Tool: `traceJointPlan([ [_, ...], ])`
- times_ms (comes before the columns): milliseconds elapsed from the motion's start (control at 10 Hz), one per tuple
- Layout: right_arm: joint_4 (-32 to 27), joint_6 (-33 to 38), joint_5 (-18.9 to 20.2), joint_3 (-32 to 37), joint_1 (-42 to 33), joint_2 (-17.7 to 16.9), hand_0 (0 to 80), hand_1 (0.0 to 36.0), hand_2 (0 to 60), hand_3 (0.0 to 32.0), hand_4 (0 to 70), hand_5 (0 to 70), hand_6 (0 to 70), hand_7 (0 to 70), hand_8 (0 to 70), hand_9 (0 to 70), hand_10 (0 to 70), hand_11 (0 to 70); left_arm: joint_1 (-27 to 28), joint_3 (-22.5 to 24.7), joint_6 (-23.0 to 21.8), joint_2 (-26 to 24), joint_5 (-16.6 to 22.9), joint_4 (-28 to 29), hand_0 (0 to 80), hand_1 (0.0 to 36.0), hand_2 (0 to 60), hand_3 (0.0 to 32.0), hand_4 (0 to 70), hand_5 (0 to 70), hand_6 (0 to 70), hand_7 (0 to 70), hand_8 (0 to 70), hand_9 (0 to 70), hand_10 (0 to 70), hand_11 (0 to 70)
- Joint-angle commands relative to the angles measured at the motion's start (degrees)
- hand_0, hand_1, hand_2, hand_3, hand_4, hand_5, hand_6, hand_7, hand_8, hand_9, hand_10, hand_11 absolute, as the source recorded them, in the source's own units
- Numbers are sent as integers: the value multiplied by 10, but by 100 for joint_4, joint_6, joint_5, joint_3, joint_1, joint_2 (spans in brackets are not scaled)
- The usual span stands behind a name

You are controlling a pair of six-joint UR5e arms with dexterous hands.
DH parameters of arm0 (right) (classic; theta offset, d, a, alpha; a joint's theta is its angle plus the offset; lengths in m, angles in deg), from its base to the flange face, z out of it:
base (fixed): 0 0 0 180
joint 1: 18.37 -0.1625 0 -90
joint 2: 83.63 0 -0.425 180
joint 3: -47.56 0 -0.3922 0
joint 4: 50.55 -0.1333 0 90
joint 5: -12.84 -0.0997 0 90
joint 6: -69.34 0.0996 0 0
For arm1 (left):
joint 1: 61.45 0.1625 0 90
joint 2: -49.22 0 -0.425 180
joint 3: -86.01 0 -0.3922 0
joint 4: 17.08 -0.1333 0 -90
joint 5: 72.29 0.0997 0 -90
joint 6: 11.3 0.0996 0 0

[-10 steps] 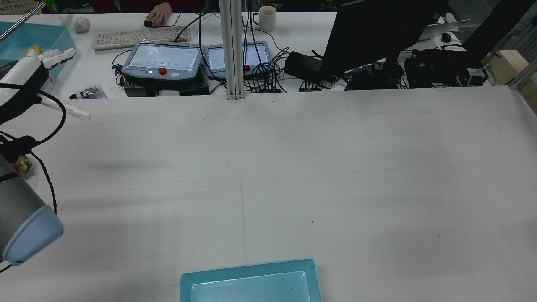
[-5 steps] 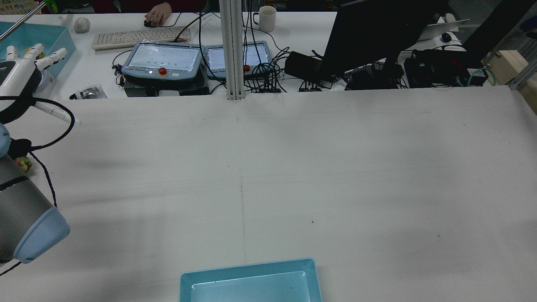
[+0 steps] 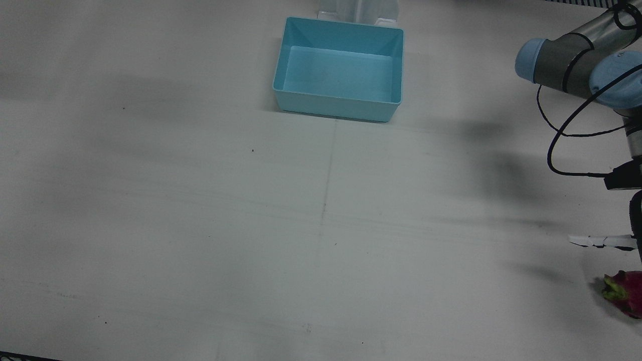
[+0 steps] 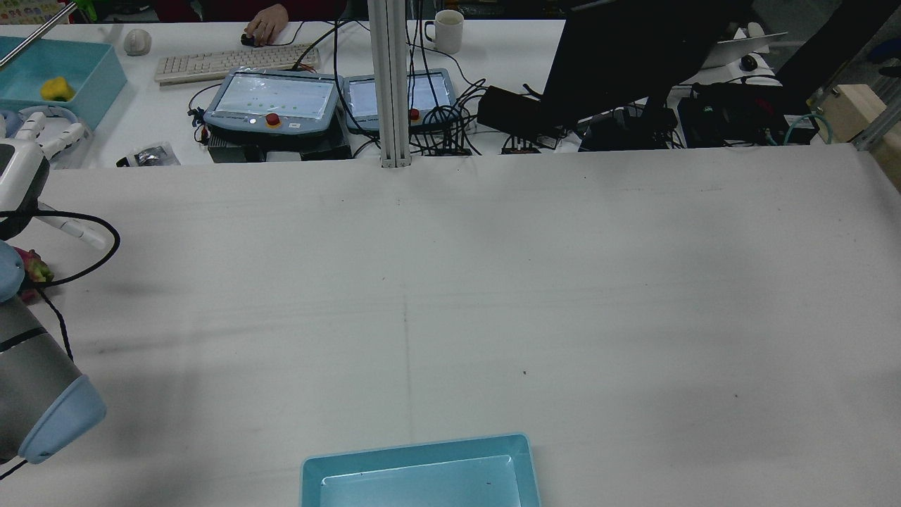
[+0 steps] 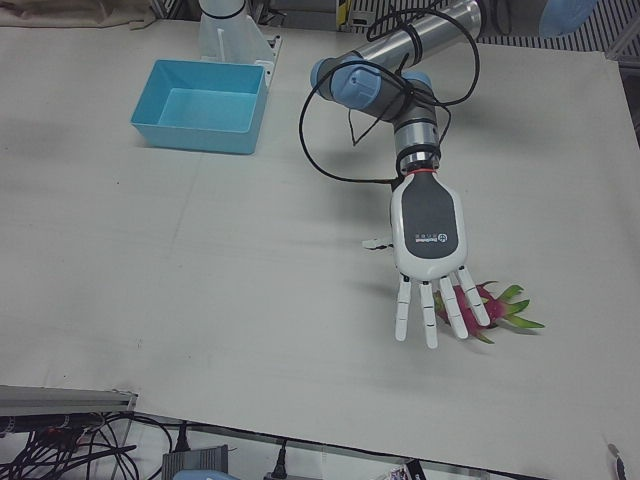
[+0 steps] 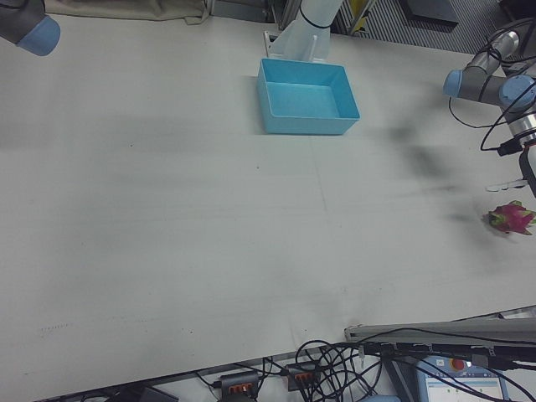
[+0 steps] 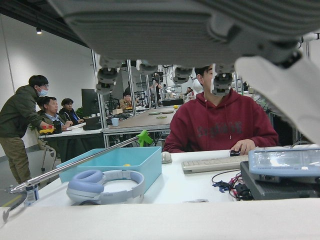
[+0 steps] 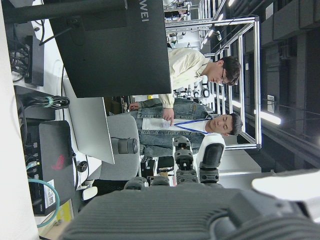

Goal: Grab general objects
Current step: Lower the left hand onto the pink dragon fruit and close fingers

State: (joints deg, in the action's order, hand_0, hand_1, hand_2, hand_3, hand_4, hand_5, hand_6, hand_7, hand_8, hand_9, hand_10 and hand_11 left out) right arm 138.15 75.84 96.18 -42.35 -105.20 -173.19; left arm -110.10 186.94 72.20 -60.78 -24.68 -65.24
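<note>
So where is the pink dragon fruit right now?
The dragon fruit lies on the table top, well in from the edge, on the robot's left side, at the right in the left-front view. The left hand hovers over it, fingers spread.

Left arm (image 5: 415, 45): tubular links finished in brushed silver-grey metal, with rounded pale-blue caps at the joints and dark bands at the link seams. A black cable (image 5: 325, 160) is looped loosely along the forearm. A thin red ring is seen at the wrist.

Left hand (image 5: 430, 250): white shell with a dark grey oval panel on its back, on which small white markings are printed, too small to be read. Slender white segmented fingers (image 5: 428, 320) are fitted.

Right hand (image 8: 190, 200): dark grey ribbed body; white and black finger segments.
</note>
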Motion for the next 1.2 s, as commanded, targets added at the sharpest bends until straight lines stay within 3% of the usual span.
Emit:
traceJointPlan([
  [0, 0, 0, -2, -9, 0, 0, 0, 0, 0, 0, 0, 0, 0, 0, 0, 0, 0, 0, 356, -459, 7, 92, -260, 121, 511, 152, 0, 196, 0, 0, 0, 67, 0, 0, 15, 40],
  [100, 0, 0, -2, -9, 0, 0, 0, 0, 0, 0, 0, 0, 0, 0, 0, 0, 0, 0, 364, -669, 34, 101, -260, 366, 528, 172, 0, 212, 0, 13, 0, 80, 0, 2, 0, 3],
  [200, 0, 0, -2, -9, 0, 0, 0, 0, 0, 0, 0, 0, 0, 0, 0, 0, 0, 0, 373, -958, 34, 101, -260, 630, 528, 184, 0, 164, 0, 22, 0, 78, 0, 1, 0, 0],
  [400, 0, 0, -2, -9, 0, 0, 0, 0, 0, 0, 0, 0, 0, 0, 0, 0, 0, 0, 321, -1215, 25, 101, -251, 851, 512, 195, 22, 216, 0, 37, 0, 83, 7, 2, 0, 17],
  [500, 0, 0, 7, -9, 0, 0, 0, 0, 0, 0, 0, 0, 0, 0, 0, 0, 0, 0, 312, -1268, 51, 101, -251, 1000, 508, 203, 65, 236, 0, 37, 0, 81, 10, 2, 15, 42],
  [700, 0, 0, -2, -9, 0, 0, 0, 0, 0, 0, 0, 0, 0, 0, 0, 0, 0, 0, 303, -1610, 43, 75, -243, 1081, 519, 225, 121, 210, 0, 41, 0, 87, 22, 3, 44, 85],
  [900, 0, 0, -2, -9, 0, 0, 0, 0, 0, 0, 0, 0, 0, 0, 0, 0, 0, 0, 286, -1829, 43, 92, -251, 1229, 521, 225, 130, 106, 0, 56, 3, 103, 35, 6, 63, 112],
  [1100, 0, 0, -2, -9, 0, 0, 0, 0, 0, 0, 0, 0, 0, 0, 0, 0, 0, 0, 58, -1998, -1, 101, -243, 1274, 528, 229, 128, 98, 0, 61, 10, 107, 40, 7, 69, 122],
])
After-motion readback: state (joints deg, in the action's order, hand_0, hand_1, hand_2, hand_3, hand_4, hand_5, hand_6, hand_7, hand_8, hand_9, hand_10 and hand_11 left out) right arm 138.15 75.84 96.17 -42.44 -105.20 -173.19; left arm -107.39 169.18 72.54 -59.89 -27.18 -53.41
